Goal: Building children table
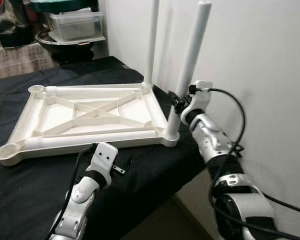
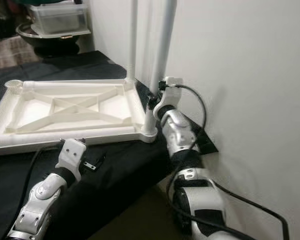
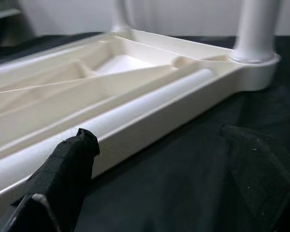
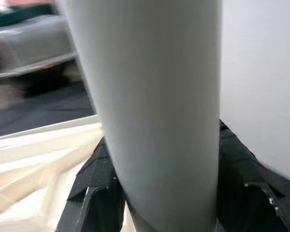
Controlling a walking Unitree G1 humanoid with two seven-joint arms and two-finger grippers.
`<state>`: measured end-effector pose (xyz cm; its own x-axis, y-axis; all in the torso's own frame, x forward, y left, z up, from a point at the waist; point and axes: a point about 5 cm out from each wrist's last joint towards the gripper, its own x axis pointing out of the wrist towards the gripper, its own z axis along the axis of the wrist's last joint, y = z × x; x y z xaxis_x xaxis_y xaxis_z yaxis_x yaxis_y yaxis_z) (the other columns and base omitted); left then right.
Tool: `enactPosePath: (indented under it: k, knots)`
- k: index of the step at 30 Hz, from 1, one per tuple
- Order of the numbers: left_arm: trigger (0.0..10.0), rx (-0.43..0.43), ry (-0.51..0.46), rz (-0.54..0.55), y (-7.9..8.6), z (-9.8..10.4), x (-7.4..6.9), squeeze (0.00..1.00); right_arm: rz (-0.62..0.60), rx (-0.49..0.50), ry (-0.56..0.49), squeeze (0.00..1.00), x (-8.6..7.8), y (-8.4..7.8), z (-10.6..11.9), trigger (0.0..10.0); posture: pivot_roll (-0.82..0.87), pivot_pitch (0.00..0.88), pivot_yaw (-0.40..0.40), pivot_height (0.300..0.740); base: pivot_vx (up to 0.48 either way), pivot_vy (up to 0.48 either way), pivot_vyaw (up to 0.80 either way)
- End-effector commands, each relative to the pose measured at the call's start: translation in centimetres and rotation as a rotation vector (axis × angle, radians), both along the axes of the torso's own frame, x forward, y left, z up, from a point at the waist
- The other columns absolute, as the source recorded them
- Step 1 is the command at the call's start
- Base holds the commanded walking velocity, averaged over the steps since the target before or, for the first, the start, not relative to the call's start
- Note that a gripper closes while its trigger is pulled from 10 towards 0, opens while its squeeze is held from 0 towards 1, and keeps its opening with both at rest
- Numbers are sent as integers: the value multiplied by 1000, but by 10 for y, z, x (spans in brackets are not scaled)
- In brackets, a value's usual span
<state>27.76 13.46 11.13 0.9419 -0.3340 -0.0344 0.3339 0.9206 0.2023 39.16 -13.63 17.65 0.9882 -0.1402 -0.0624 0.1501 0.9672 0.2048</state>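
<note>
Upside-down white plastic tabletop [image 1: 90, 117] lying flat on the black-covered desk [image 1: 20, 200], ribbed underside up, two white legs already standing in the sockets along the wall side: one at the near corner [image 1: 187, 70], one at the far corner [image 1: 151, 45]. Third leg [image 3: 150, 104] lying loose in the channel along the near rim, with empty sockets at the 9 o'clock end of the top. Right claw [image 1: 179, 104] clenched around the near-corner leg low down, just above its socket, at about 3 o'clock from the tabletop's middle; fingers [image 4: 94, 188] seen hugging both sides of the tube. Left claw [image 1: 121, 169] released, fingers [image 3: 70, 164] spread, hovering just over the cloth at 6 o'clock, near the rim but not touching it. Probably light, stiff, hollow tubes, smooth and rather slippery; best gripped near the base for pressing or twisting home, since a high grip would likely lever the leg sideways. Tabletop likely light enough to skid on the cloth unless braced.
</note>
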Motion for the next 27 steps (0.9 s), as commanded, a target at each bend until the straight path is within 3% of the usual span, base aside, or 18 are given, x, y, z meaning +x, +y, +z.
enactPosePath:
  k: [1,3,4,5,8,9,10,15,16,18,20,21,23,26,27]
  knots:
    - [10000,5,0,-6,-2,1,0,0,-211,4,237,0,-23,-12,-53,0,108,0,-78,740,0,0,0]
    - [10000,5,0,-6,-2,1,0,0,-211,4,237,0,-23,-12,-53,0,108,0,-78,740,0,0,0]
    - [10000,1,2,-5,-2,1,0,0,-168,-8,238,0,-25,3,-51,0,100,0,-75,740,0,0,0]
    - [10000,-1,4,-6,-3,0,0,0,-93,-30,236,0,-23,17,-44,10000,97,0,-78,740,0,0,0]
    - [10000,-3,6,-7,-3,-1,-1,0,-14,-21,202,0,-20,25,-35,10000,97,0,-78,740,0,0,0]
    - [10000,-3,7,-7,-4,-1,-1,0,57,-9,126,698,-16,27,-22,10000,93,0,-77,740,0,0,0]
    - [10000,-5,7,-7,-4,-1,0,0,108,-7,61,1000,-11,22,-9,10000,91,0,-80,740,0,0,0]
    - [10000,-9,7,-5,-4,-1,0,0,211,-13,-32,957,-4,12,10,10000,86,0,-77,740,0,0,0]
    - [10000,-10,8,-5,-4,-2,0,0,362,-9,-78,0,-3,11,19,10000,79,0,-68,740,0,0,0]
    - [10000,-11,9,-14,-6,-2,0,0,607,-103,-183,0,-11,5,33,10000,76,0,-63,740,0,0,0]
    - [10000,-7,10,-22,-7,-2,0,0,776,-224,-210,0,-22,1,35,10000,77,0,-61,740,0,0,0]
    - [10000,-7,10,-22,-7,-2,0,0,776,-224,-210,0,-22,1,35,10000,77,0,-61,740,0,0,0]
    - [10000,-5,8,-22,-6,-1,1,0,907,-260,-186,0,-29,-3,31,10000,72,0,-59,740,0,0,0]
    - [10000,-4,7,-20,-5,-1,2,0,939,-261,-177,0,-29,-4,29,10000,72,0,-59,740,0,0,0]
    - [10000,-4,5,-20,-5,0,2,0,949,-251,-166,0,-29,-4,26,2157,78,0,-63,740,0,0,0]
